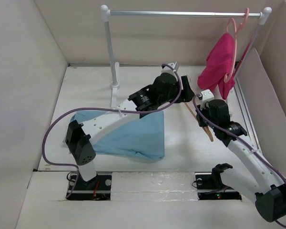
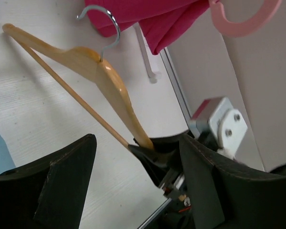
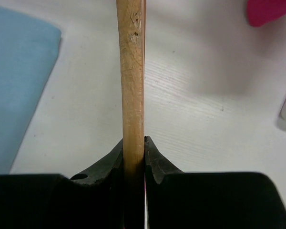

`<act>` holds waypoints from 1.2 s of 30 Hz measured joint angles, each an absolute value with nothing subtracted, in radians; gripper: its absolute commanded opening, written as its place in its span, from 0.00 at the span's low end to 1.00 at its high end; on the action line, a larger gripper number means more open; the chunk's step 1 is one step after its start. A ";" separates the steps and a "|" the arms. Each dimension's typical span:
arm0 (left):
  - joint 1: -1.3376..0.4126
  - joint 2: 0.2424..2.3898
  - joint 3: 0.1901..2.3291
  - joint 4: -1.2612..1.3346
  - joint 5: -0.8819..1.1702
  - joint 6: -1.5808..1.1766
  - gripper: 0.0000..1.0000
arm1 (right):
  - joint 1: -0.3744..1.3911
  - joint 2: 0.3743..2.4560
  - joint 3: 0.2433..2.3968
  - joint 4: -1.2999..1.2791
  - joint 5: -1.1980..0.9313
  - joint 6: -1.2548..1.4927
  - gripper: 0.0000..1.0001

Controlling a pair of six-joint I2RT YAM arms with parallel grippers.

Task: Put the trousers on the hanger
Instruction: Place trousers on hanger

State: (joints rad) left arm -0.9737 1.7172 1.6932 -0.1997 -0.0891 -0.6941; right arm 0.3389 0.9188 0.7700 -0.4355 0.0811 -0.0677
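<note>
The light blue trousers [image 1: 133, 136] lie flat on the table at the left centre, partly under my left arm; their edge shows in the right wrist view [image 3: 19, 86]. My right gripper [image 1: 204, 118] is shut on one end of the tan wooden hanger [image 1: 209, 132] and holds it above the table. In the right wrist view the jaws [image 3: 133, 143] pinch the hanger [image 3: 132, 71]. My left gripper [image 1: 185, 87] is open and empty, close to the hanger's upper part. In the left wrist view its fingers [image 2: 62, 191] frame the hanger [image 2: 105, 76] and its metal hook [image 2: 109, 28].
A white clothes rail [image 1: 181, 14] stands at the back, with a magenta garment [image 1: 221, 62] on a pink plastic hanger [image 1: 236, 28] at its right end. Its left post [image 1: 112, 57] stands near my left arm. Cardboard walls enclose the table.
</note>
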 measured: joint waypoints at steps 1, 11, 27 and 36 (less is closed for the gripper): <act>-0.974 1.733 1.693 -0.190 -0.092 -0.707 0.67 | 0.353 0.910 0.754 -0.435 0.093 -0.059 0.00; -0.974 1.915 1.716 -0.198 -0.165 -0.801 0.65 | 0.481 0.885 0.703 -0.406 0.200 0.004 0.00; -0.980 1.970 1.712 -0.202 -0.191 -0.895 0.00 | 0.626 0.916 0.643 -0.388 0.329 0.103 0.56; -0.980 1.839 1.359 -0.100 -0.159 -0.896 0.00 | 0.606 0.748 0.622 -0.462 0.099 0.098 0.62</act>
